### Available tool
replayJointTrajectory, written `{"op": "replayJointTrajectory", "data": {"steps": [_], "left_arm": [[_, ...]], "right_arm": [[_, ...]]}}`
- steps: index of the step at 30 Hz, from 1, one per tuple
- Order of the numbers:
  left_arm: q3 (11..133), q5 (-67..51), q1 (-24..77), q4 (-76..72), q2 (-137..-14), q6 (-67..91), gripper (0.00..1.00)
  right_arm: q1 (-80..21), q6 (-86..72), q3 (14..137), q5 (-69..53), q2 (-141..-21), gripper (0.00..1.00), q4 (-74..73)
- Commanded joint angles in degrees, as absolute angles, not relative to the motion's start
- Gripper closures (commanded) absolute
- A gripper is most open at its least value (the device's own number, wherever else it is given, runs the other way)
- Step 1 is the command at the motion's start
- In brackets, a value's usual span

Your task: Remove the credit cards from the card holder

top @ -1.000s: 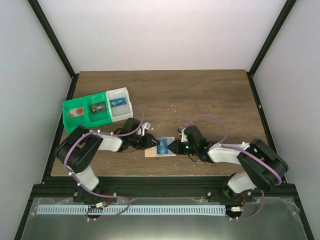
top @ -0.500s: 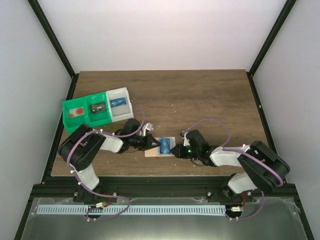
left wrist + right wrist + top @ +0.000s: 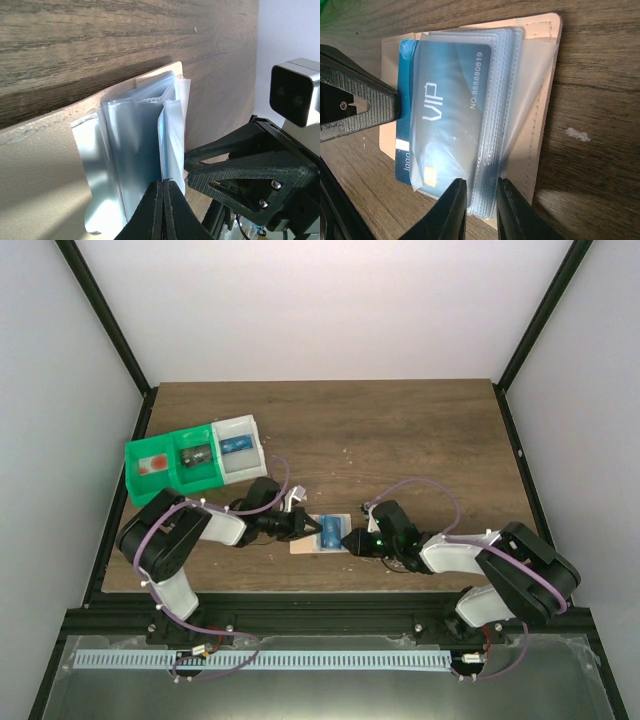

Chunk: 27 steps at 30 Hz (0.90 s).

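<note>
The tan card holder [image 3: 300, 548] lies open on the table between both arms, its clear plastic sleeves [image 3: 510, 100] fanned out. A blue credit card [image 3: 405, 75] printed "VIP" sticks out of one sleeve toward the left arm. My left gripper [image 3: 163, 182] is shut on that card's edge [image 3: 161, 140], at the holder's left side [image 3: 308, 528]. My right gripper [image 3: 481, 187] is part open at the stack of sleeves at the holder's other side [image 3: 347, 540]. Its tan flap [image 3: 540, 125] lies flat beside it. Any further cards are hidden under the sleeves.
A green bin [image 3: 165, 465] and a white bin [image 3: 240, 445] stand at the back left, each holding small items. The right arm's wrist camera [image 3: 295, 95] sits close behind the holder. Black frame rails border the table on both sides.
My left gripper's jaws have closed onto the card's edge. The right gripper has shifted slightly toward the near edge and stayed part open. The holder has barely moved.
</note>
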<state>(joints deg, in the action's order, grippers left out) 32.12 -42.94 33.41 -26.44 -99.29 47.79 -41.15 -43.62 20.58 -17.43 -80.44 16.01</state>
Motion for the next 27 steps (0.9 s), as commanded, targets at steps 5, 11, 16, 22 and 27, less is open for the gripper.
{"op": "replayJointTrajectory", "data": {"steps": [5, 11, 16, 22, 27], "left_arm": [[32.2, -43.9, 32.3, -25.4, -99.5, 46.5, 1.00], [31.7, -43.7, 32.3, -26.9, -99.4, 47.8, 0.97], [31.7, -44.9, 32.3, -29.4, -101.7, 49.2, 0.89], [31.7, -45.5, 32.3, -31.2, -103.2, 49.8, 0.88], [31.7, -45.8, 32.3, -31.4, -103.2, 49.7, 0.84]], "right_arm": [[-41.5, -42.7, 21.2, -13.9, -79.9, 0.81, 13.4], [-41.5, -42.2, 24.5, -11.9, -77.6, 0.81, 10.5], [-41.5, -42.2, 26.4, -11.9, -77.6, 0.81, 11.5], [-41.5, -42.3, 28.7, -13.0, -82.8, 0.82, 13.2], [-41.5, -42.5, 28.1, -13.6, -85.0, 0.83, 14.6]]}}
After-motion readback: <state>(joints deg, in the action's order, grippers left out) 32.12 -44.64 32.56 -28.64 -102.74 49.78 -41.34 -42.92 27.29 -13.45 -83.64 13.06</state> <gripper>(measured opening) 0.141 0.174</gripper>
